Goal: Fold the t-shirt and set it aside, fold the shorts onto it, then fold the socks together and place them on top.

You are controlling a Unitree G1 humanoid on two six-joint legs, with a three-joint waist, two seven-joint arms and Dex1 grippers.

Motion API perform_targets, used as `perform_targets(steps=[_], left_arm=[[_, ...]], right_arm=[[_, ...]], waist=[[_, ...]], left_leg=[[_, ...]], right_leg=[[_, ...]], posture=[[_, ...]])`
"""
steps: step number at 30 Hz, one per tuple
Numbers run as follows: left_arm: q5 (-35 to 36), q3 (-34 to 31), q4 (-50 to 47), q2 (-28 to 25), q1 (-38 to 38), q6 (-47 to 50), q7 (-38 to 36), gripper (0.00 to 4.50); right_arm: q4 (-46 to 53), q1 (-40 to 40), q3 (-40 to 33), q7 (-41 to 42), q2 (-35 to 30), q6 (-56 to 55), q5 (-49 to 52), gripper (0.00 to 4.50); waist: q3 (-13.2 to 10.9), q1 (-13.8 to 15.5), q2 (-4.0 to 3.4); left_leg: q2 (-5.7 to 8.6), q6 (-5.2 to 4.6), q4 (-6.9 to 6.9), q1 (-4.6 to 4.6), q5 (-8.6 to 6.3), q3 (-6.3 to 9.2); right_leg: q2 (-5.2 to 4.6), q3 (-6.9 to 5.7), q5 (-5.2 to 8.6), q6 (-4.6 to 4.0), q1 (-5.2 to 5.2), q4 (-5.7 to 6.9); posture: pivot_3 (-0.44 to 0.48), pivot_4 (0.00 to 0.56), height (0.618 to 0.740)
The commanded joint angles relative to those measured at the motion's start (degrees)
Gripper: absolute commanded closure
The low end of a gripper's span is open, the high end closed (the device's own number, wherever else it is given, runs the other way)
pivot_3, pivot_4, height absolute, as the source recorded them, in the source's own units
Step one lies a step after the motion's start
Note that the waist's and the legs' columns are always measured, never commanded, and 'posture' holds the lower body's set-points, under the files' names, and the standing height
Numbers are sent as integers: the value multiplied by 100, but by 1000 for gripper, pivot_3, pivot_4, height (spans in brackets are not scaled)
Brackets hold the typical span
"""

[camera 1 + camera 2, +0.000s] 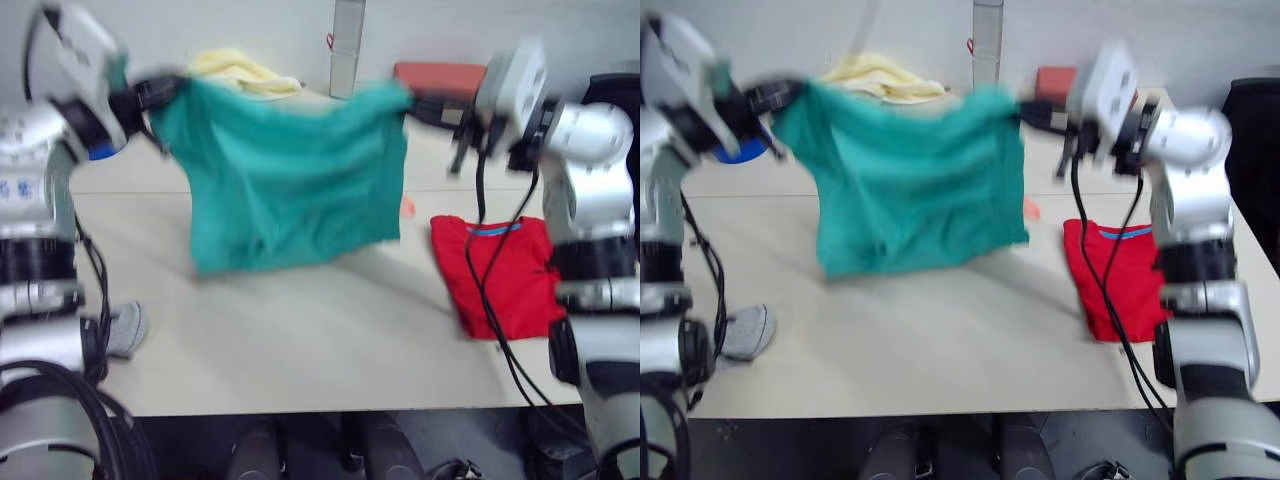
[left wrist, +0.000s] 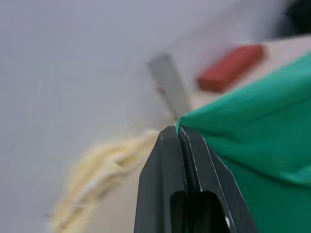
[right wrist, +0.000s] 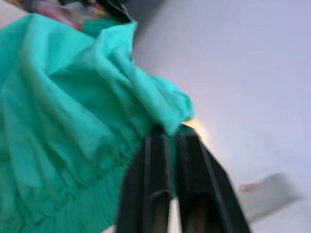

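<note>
The teal-green shorts [image 1: 285,185] hang stretched in the air above the table, held by both upper corners. My left gripper [image 1: 165,90] is shut on the left corner; in the left wrist view its fingertips [image 2: 177,133] pinch the green cloth [image 2: 252,141]. My right gripper [image 1: 418,105] is shut on the right corner, with green fabric [image 3: 87,126] bunched over its fingers [image 3: 170,141]. The folded red t-shirt [image 1: 500,272] lies on the table at the right, under my right arm. A grey sock [image 1: 125,328] lies near the table's left front edge.
A pale yellow towel [image 1: 240,72] lies at the back of the table [image 1: 300,350] behind the shorts. A red-brown block [image 1: 440,75] sits at the back right beside a grey upright post [image 1: 347,45]. Black cables [image 1: 490,290] hang from my right arm over the t-shirt.
</note>
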State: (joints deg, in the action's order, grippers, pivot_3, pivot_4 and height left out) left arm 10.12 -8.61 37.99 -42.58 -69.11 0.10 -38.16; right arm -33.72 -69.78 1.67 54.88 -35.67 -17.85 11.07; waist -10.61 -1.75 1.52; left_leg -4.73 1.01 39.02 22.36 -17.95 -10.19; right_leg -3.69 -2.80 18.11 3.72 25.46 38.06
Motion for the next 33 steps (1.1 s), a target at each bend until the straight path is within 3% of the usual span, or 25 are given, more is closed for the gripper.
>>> perform_targets(steps=[1,5,10,12,15,20,25,33], left_arm=[[-303,-319,1153,47,-1170,-1681,1059,4476],[-407,-360,1757,18,-1758,-3023,1162,4476],[-404,-157,1265,-251,-884,-3924,245,4476],[-32,-107,158,-262,799,-3697,-346,4476],[458,-261,-1613,-238,2609,-2860,-471,4476],[938,-345,-3511,-340,4551,-1775,-776,4476],[1091,-282,-3907,-587,5123,-1189,-1286,3257],[1137,-166,-3894,-644,5045,-830,-1880,742]], right_arm=[[-1340,-841,-152,-1200,-88,-1368,-864,4500],[-2059,-1378,-215,-1820,-191,-2314,-1226,4500],[-1670,-377,-208,-1112,-179,-2484,-842,4500],[-544,1216,4,-367,-212,-2284,-334,4500],[922,2915,247,216,-357,-1854,81,4500],[1879,4148,240,614,-596,-1562,219,4500],[1899,4315,245,1483,-893,-2172,617,4500],[2751,4739,512,2522,-1005,-2669,1268,4500]], waist=[[0,-9,0],[0,-32,1],[0,-161,1],[7,-177,-5],[1,-179,-13],[-25,-181,-11],[-24,-117,-10],[-24,-41,-10]], left_leg=[[0,0,3,18,0,-4],[2,-12,-24,18,-10,-47],[5,-15,-37,-1,-12,-94],[2,-16,-36,-15,-12,-94],[-7,-16,-75,-120,-13,-89],[-19,-22,20,-41,-9,-60],[0,-14,-8,-165,-13,-53],[-8,-12,-37,-173,-16,-53]], right_leg=[[0,-1,-3,5,17,-6],[-19,-20,-2,6,39,-24],[-32,-33,-2,7,50,-6],[-31,-31,-3,8,35,3],[-45,-12,-3,10,-57,-6],[-74,7,-4,11,28,57],[-40,-1,0,1,-98,27],[-38,2,0,0,-105,-7]], posture=[[0,150,740],[0,150,740],[0,150,740],[0,150,740],[0,150,740],[0,150,740],[0,150,740],[0,150,740]])
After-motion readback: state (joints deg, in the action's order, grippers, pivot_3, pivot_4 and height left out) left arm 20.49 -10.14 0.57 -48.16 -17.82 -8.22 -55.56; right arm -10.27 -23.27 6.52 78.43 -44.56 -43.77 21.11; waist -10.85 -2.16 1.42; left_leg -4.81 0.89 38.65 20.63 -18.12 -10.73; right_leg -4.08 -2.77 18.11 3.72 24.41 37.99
